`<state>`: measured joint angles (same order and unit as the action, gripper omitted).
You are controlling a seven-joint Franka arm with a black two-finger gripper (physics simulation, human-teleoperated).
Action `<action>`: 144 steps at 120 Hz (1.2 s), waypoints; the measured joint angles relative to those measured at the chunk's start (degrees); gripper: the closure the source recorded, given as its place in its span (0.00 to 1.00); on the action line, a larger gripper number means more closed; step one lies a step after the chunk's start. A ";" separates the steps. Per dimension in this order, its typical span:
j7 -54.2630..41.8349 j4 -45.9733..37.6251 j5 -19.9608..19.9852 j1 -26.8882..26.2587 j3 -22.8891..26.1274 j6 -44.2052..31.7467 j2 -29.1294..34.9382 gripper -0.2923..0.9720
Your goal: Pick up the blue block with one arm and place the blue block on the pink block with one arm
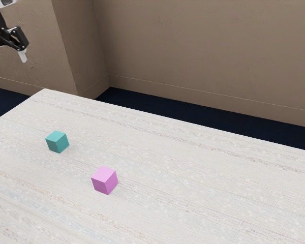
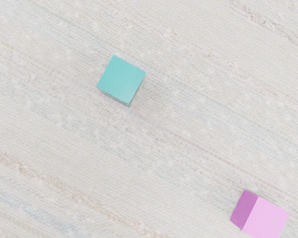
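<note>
Hovering high, gripper (image 1: 8, 57) spread wide and empty for a clear descent onto the blue block (image 1: 57, 141), resting on the table (image 1: 203, 168) apart from the pink block (image 1: 104, 180)

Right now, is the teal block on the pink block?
Off. The teal block sits on the table, apart from the pink block.

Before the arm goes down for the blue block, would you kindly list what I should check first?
1. Gripper open, holding nothing: ok.
2. Blue block resting flat on the table, nothing on top: ok.
3. Blue block apart from pink block: ok.
4. Pink block's top bare: ok.
5. Gripper low enough to grasp: not ok, it hangs high above the table.
6. Gripper centred over blue block: not ok.
</note>
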<state>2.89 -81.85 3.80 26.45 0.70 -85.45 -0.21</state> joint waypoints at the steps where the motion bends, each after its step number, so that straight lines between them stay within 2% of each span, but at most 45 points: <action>1: 0.00 0.00 0.00 0.02 0.00 0.00 0.00 0.23; 28: -0.02 0.26 -0.09 0.41 0.06 0.06 0.20 0.23; 39: -0.01 10.48 -1.12 -0.39 -0.33 3.56 2.78 0.23; 47: -0.01 11.79 -1.67 -4.72 -1.07 6.36 3.77 0.23; 56: -0.22 8.13 -2.10 -12.50 -3.62 7.26 3.97 0.23; 62: -0.51 3.80 -2.31 -15.29 -5.83 6.26 3.68 0.23; 75: -1.20 0.15 -2.90 -13.13 -7.14 3.66 1.31 0.23; 109: -2.52 -0.48 -5.15 -5.91 -7.39 -0.51 -2.36 0.23; 125: -2.96 -1.67 -6.05 -9.61 -8.02 -2.51 -3.40 0.23; 133: -3.22 -4.28 -6.19 -12.99 -9.72 -4.38 -3.73 0.23; 144: -3.71 -9.41 -6.19 -13.79 -11.38 -8.57 -4.58 0.23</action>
<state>-0.82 -91.26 -2.39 12.66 -10.69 -94.01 -4.78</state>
